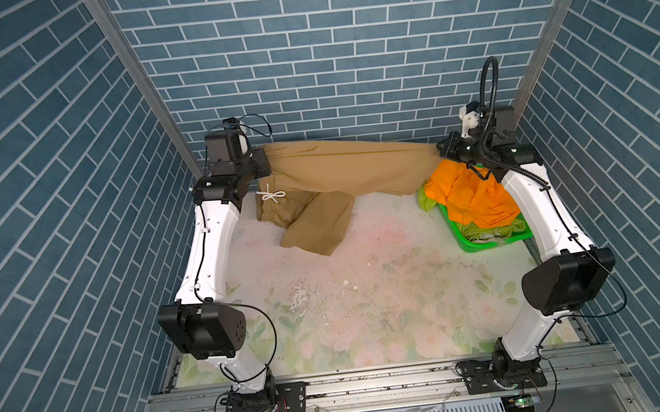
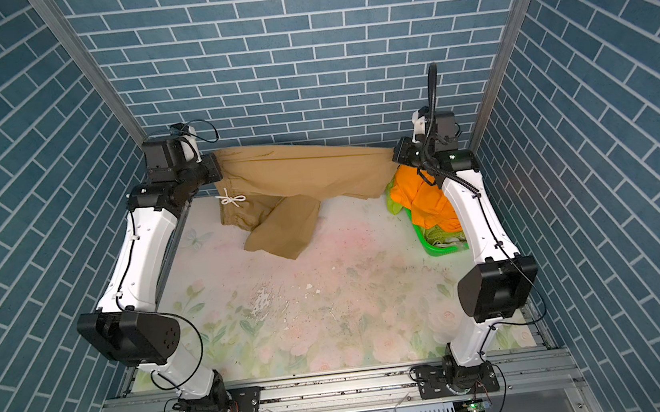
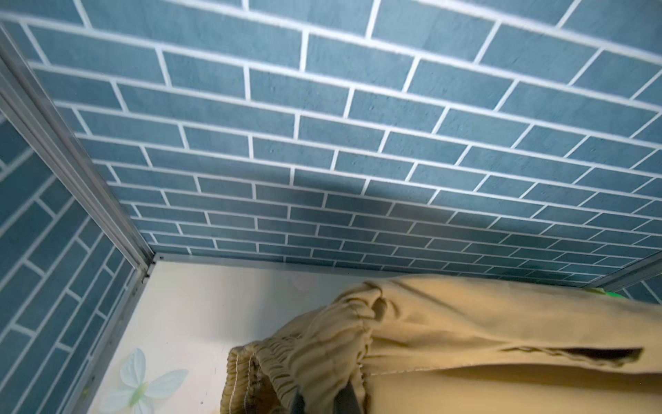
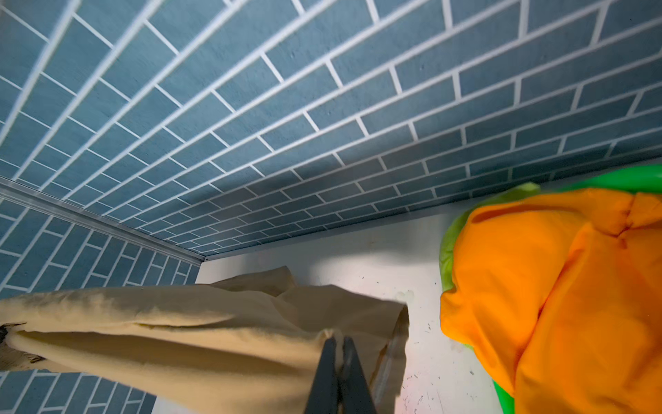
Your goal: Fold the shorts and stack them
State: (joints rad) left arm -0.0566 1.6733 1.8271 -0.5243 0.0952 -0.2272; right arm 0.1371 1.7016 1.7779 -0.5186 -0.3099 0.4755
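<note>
Though taut, tan shorts [image 1: 337, 168] partly aloft

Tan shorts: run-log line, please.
left tool: shut on tan cloth shorts, waistband | right tool: shut on leg end | span: stretched mid-air, other leg hanging | orange cloth shorts: in green plastic basket

left fingers [image 3: 345, 398], right fingers [image 4: 326, 376], both pinched tight

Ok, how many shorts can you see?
3: tan shorts stretched in the air across the back; orange shorts heaped over the basket; lime shorts under them, mostly hidden. More could lie beneath.
</note>
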